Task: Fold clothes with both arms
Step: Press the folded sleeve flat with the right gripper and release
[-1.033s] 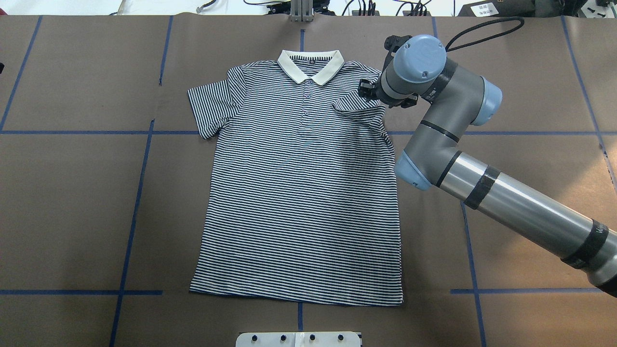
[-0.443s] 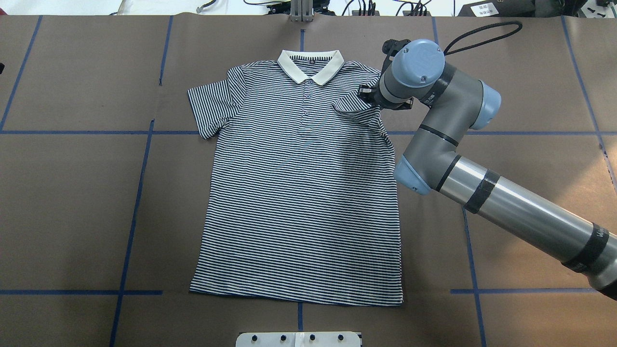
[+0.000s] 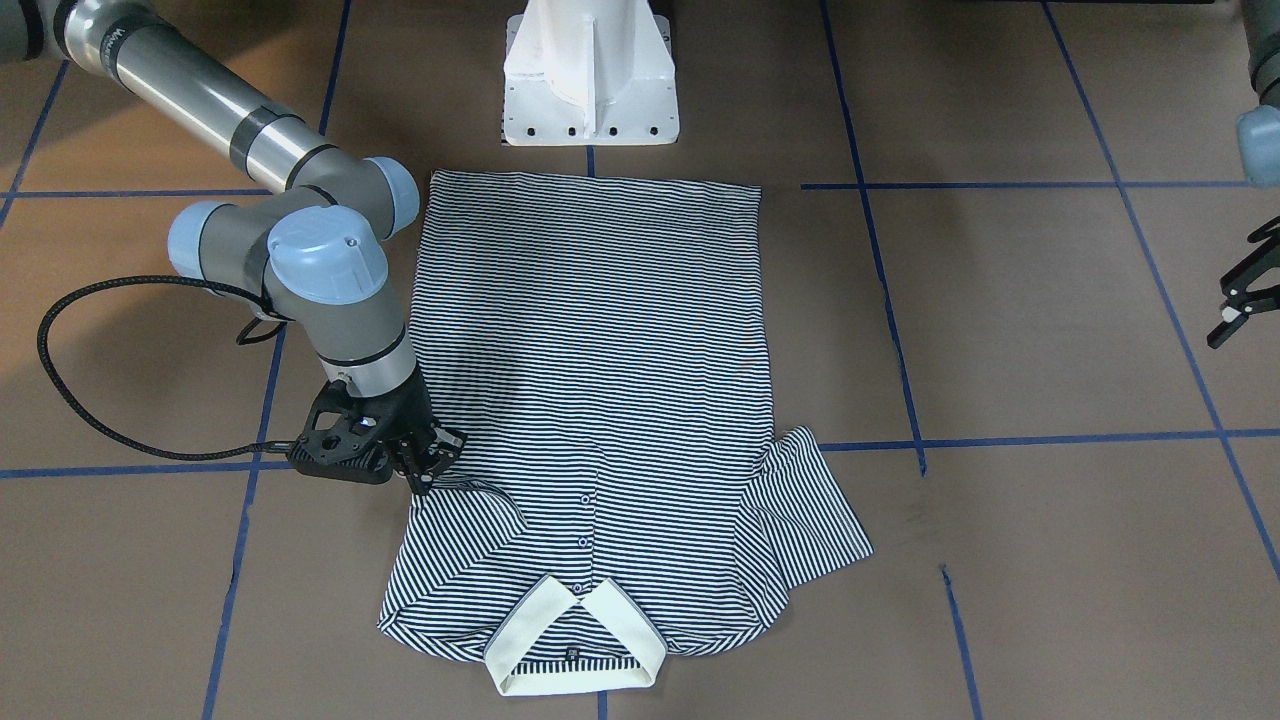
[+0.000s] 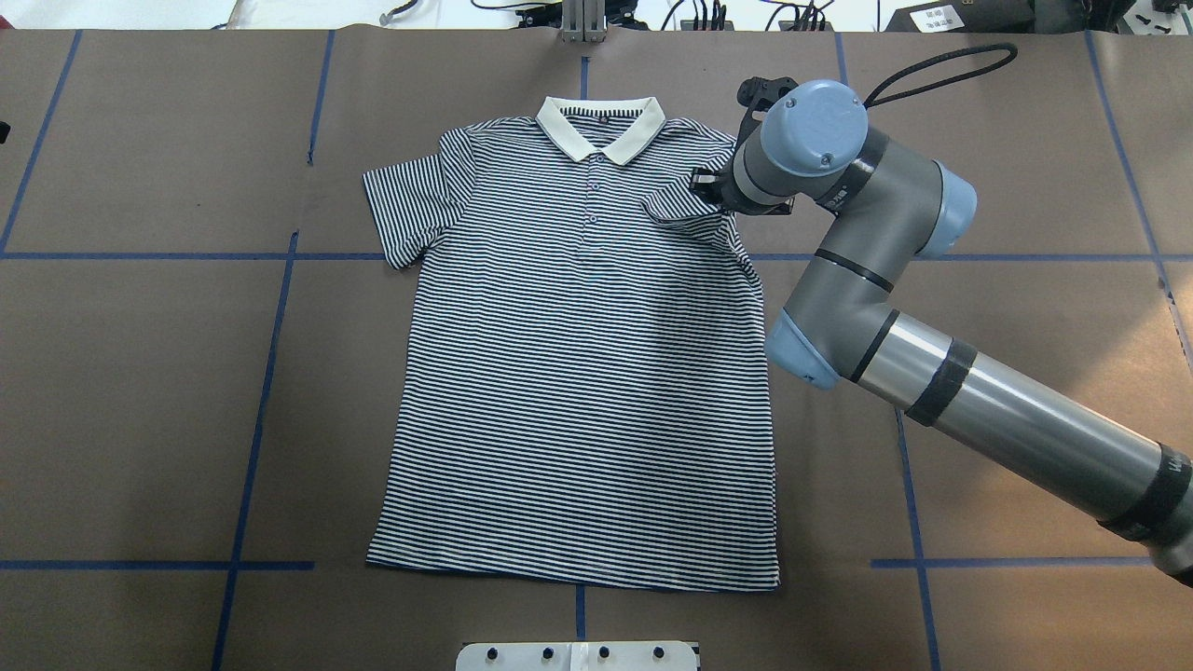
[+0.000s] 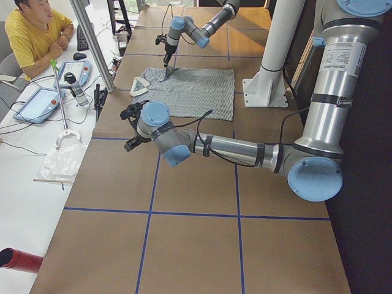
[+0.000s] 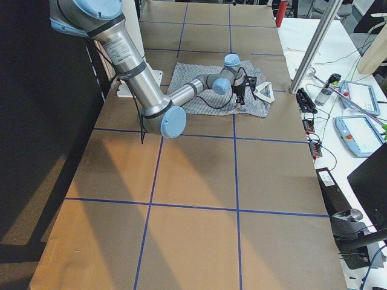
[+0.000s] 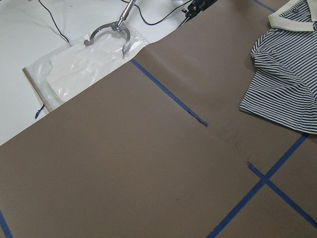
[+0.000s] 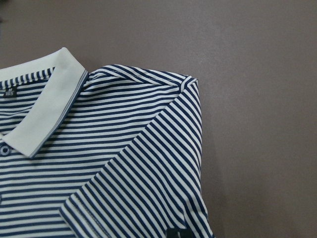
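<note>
Striped polo shirt lies flat, front up, mid-table on the brown paper with the blue tape grid. Cream collar is at the far edge from the robot; the hem is just short of the white pedestal base.

Sleeve on the robot's right is folded in over the chest, and its hem runs diagonally from the shoulder. Left-side sleeve is spread out flat on the paper.

Right gripper points down at the outer edge of that folded sleeve, just below the shoulder seam, tips at the fabric. The right wrist view shows only a dark sliver of fingertip on the stripes at the bottom edge. I can't tell whether it's pinching the cloth or just resting on it. Its cable loops over the paper beside the arm.

Left gripper is well apart from the shirt, over bare paper on the robot's left, partly cut off by the frame edge. Its fingers look spread, with nothing between them. The left wrist view catches only the flat sleeve and the collar corner at top right, plus a clear plastic bag on the white bench.

A person in a yellow shirt sits at the side bench.
</note>
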{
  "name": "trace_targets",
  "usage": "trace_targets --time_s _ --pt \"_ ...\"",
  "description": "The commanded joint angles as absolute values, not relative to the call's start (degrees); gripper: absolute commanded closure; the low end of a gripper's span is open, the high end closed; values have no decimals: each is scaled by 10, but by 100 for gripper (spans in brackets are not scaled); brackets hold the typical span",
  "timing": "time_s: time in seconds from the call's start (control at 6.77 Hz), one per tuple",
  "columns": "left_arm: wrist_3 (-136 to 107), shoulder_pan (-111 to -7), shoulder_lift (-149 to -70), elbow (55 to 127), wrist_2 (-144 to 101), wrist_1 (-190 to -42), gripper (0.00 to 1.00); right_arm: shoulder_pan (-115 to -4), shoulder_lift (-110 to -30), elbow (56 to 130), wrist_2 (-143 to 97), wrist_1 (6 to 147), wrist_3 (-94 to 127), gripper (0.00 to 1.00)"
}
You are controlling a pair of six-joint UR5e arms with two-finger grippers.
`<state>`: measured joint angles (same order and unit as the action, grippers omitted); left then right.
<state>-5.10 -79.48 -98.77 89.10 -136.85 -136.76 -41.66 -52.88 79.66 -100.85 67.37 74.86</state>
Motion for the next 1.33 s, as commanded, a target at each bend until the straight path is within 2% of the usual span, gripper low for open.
trace_targets --time_s 0.0,0.15,0.3,0.59,0.74,1.18 --pt "-51 -795 -989 890 -1368 -1368 0 -385 -548 831 -982 674 759 90" --pt "-51 -795 -990 889 -1368 -1368 0 -373 -548 831 -968 674 764 67" --pt "-51 -794 -991 889 -1368 -1368 0 -367 -548 831 -958 674 765 1" --pt "-51 -795 -991 889 -1368 -1368 0 -364 -541 843 -957 703 763 0" --pt "-52 -792 -994 888 -1368 -1366 0 -364 -538 888 -964 794 749 0" --pt "-165 -717 -1078 834 -1355 -1366 0 -482 -570 897 -1096 807 548 0"
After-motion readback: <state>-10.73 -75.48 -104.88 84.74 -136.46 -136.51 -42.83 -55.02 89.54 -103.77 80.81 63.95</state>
